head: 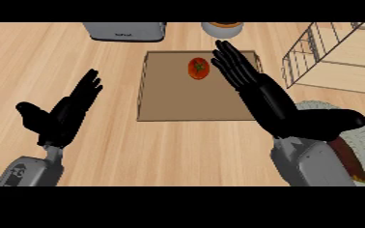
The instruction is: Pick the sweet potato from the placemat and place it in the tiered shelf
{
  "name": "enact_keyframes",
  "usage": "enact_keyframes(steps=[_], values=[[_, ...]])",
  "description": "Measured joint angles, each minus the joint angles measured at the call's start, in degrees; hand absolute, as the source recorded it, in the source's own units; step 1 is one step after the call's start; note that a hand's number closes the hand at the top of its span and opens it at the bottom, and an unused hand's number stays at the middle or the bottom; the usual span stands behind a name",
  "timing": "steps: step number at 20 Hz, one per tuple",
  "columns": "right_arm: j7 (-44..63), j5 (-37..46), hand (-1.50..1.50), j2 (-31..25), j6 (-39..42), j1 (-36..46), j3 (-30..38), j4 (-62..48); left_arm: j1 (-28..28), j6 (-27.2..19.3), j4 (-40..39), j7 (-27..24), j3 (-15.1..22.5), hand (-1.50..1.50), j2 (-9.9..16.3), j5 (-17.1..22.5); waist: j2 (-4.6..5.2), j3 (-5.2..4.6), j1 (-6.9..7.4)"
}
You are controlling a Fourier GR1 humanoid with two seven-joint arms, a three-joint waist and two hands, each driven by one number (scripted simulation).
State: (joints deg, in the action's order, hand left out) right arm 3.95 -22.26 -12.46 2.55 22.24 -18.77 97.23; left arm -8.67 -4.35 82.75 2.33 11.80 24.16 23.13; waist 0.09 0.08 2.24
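An orange-red sweet potato [198, 68] lies near the far end of a brown placemat [178, 101] in the middle of the counter. My right hand [253, 84] is open with straight fingers stretched over the mat's right side, its fingertips just right of the sweet potato and not touching it. The wire tiered shelf [321, 53] stands at the far right. My left hand [68, 108] is open and rests at the left, fingers up, away from the mat.
A grey toaster [126, 30] stands at the back left. A white cup-like container [221, 28] sits behind the mat. Beside my right forearm, at the lower right, lies a pale round object [324, 107] with something dark red on it [347, 155].
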Motion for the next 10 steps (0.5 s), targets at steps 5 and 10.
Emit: enact_keyframes(steps=[5, 10], values=[[-2.52, 3.63, 1.50, -13.20, 1.91, -5.10, 10.40, 0.45, 3.93, -2.59, -2.35, 2.33, -3.11, 0.00, 1.47, 0.72, -0.21, 0.07, -3.88], [-3.01, 12.47, -1.50, -27.43, 0.05, -12.48, 20.70, -9.49, 7.70, -4.76, -5.18, 4.36, -4.40, 0.00, 1.06, 1.66, 0.70, 0.02, -7.16]])
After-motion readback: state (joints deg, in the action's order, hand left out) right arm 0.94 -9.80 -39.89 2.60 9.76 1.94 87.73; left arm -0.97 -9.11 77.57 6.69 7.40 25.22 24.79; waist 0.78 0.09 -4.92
